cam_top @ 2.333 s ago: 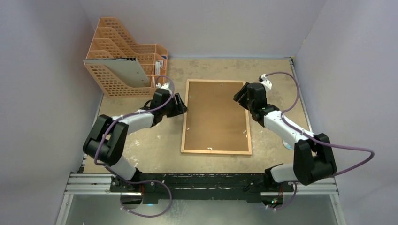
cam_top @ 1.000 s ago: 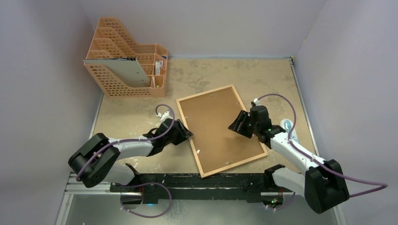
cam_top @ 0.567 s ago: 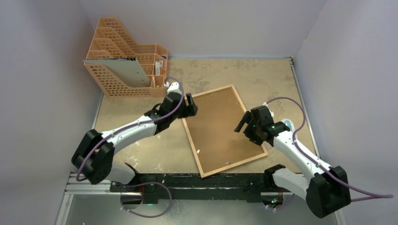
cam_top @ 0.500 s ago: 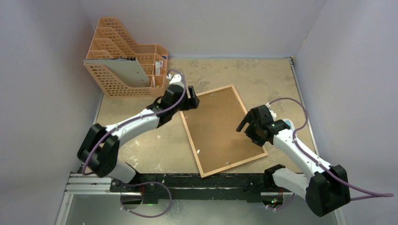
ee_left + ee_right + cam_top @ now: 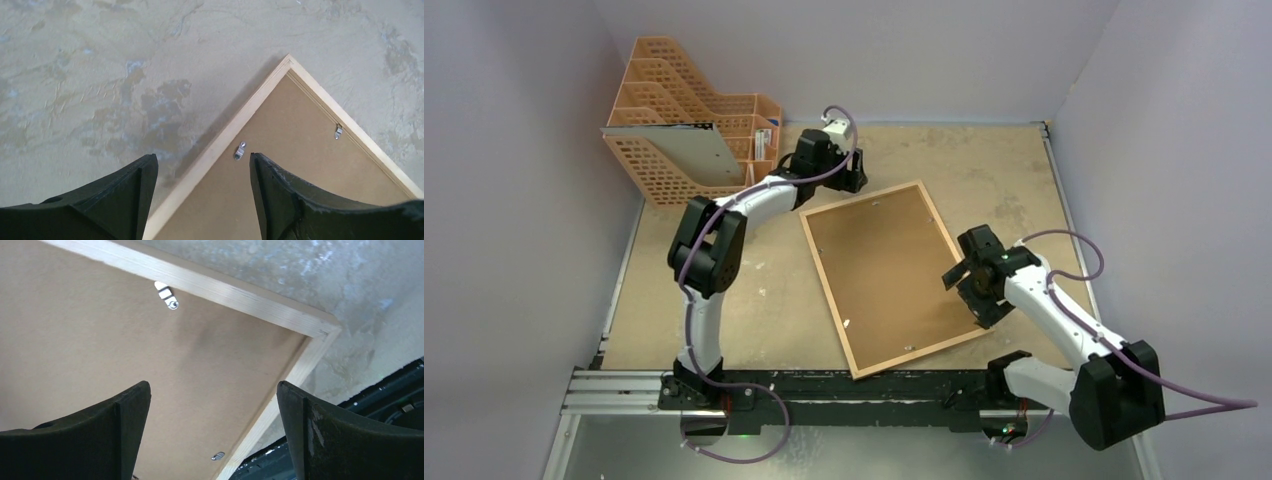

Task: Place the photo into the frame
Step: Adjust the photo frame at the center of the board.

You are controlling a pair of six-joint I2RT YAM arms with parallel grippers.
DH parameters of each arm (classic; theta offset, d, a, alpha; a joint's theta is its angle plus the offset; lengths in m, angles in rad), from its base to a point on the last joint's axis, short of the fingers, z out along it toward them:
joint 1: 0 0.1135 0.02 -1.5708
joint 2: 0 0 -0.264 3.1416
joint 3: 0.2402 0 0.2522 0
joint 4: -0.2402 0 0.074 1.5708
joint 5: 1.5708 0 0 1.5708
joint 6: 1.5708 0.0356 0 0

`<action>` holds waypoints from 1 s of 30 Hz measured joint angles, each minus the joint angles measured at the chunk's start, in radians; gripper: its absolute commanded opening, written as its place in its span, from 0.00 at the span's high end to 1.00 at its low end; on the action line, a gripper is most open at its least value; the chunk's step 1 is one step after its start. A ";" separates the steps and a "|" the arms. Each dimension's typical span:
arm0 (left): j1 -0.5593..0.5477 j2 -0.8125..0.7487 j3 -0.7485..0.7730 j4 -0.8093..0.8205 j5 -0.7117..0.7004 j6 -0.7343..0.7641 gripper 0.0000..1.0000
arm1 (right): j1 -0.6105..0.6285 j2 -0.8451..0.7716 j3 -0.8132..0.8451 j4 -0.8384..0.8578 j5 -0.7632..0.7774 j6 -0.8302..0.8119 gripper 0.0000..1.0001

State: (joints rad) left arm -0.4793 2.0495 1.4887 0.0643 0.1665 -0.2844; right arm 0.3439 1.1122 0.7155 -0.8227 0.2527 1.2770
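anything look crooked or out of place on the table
The frame lies back side up and askew, turned diagonal to the edges of the table, one corner reaching the near edge. Nothing looks spilled or broken.

the frame [image 5: 892, 276] lies face down, askew on the table, brown backing up.

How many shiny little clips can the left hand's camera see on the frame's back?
2. One clip sits just inside the frame's left-hand edge. The other clip is further right, by the other edge. More may lie outside that view.
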 measured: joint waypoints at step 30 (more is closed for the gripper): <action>0.071 0.176 0.074 0.032 0.280 0.131 0.37 | -0.059 0.124 -0.035 -0.021 -0.118 0.018 0.13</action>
State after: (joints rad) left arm -0.4080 2.2257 1.5631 0.0963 0.4469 -0.1535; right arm 0.2848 1.2362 0.6800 -0.8433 0.1345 1.2945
